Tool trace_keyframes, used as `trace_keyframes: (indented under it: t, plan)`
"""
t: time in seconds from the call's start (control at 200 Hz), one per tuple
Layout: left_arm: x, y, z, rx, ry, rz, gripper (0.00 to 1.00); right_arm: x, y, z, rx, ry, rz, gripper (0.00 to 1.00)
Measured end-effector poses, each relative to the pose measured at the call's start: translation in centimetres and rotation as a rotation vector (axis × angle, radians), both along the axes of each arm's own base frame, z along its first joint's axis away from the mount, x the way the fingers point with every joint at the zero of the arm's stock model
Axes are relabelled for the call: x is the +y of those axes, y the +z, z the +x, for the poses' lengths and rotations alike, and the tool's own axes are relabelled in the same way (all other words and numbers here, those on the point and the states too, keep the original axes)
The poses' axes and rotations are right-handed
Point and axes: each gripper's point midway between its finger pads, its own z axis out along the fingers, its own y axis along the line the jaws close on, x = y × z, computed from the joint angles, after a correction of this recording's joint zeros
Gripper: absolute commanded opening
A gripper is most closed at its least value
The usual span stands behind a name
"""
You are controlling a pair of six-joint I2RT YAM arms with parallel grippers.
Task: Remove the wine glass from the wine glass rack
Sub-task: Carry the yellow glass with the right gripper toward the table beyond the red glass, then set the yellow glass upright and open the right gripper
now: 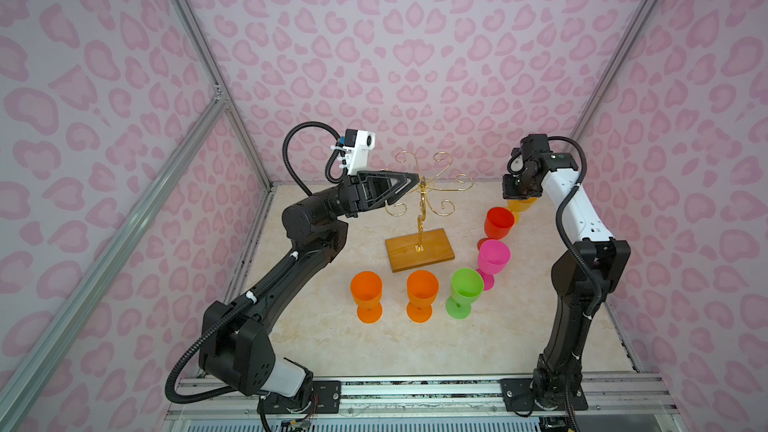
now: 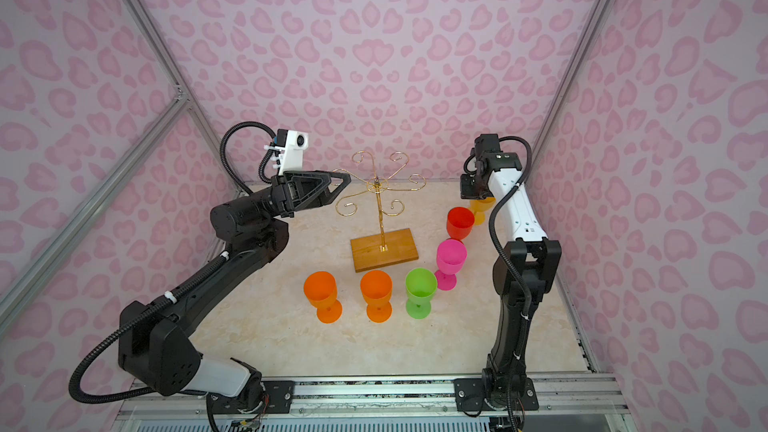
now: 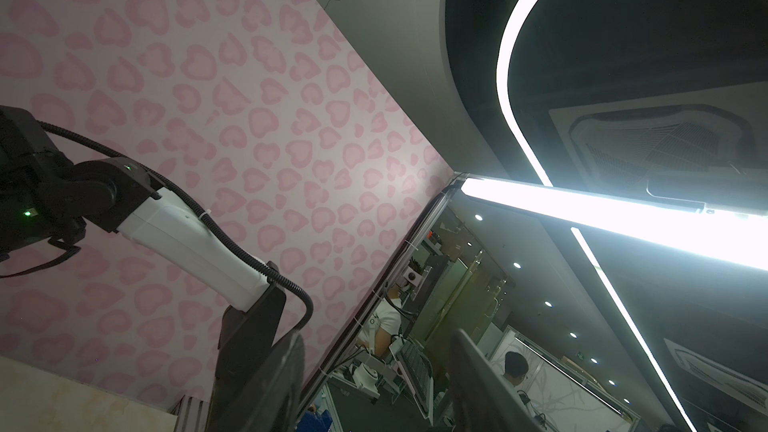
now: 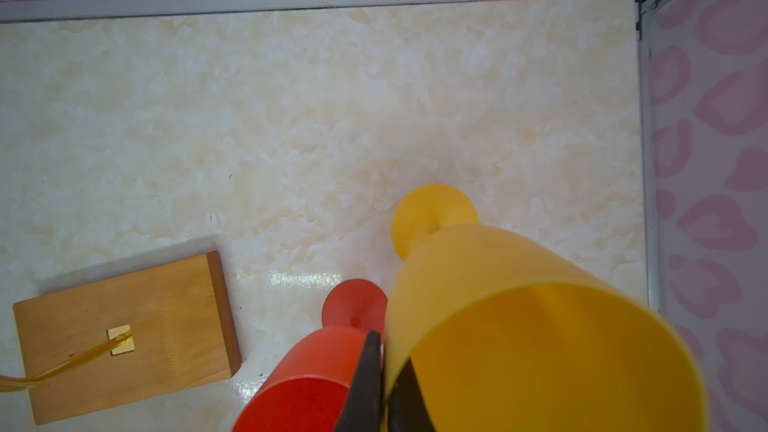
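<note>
Left gripper apart and empty, tips just beside the curled gold arms of the wine glass rack, upright on the bench to that gripper's right. Further right, right gripper clamped on the rim of the yellow wine glass, well apart from the rack, red wine glass just beside that gripper.

Pink heart-patterned wall behind the white-and-black right arm — bright light bars beyond, left gripper with dark fingers apart.
</note>
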Motion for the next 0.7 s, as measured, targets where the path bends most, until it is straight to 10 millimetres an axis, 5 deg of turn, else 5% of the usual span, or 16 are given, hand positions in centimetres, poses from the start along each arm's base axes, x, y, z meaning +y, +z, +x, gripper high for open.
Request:
trace_keyframes:
  t: [0.305,0.7]
  plan:
    - [-0.1,-0.1,-0.1,-0.001,-0.004,0.004,0.57,0.6,-3.2,0.4,0.09,0.018,-0.01,0.0]
    - [-0.3,-0.3,0.1,0.009,-0.006,0.019,0.57,1.5,-4.3,1.4,0.1,0.035,-0.011,0.07]
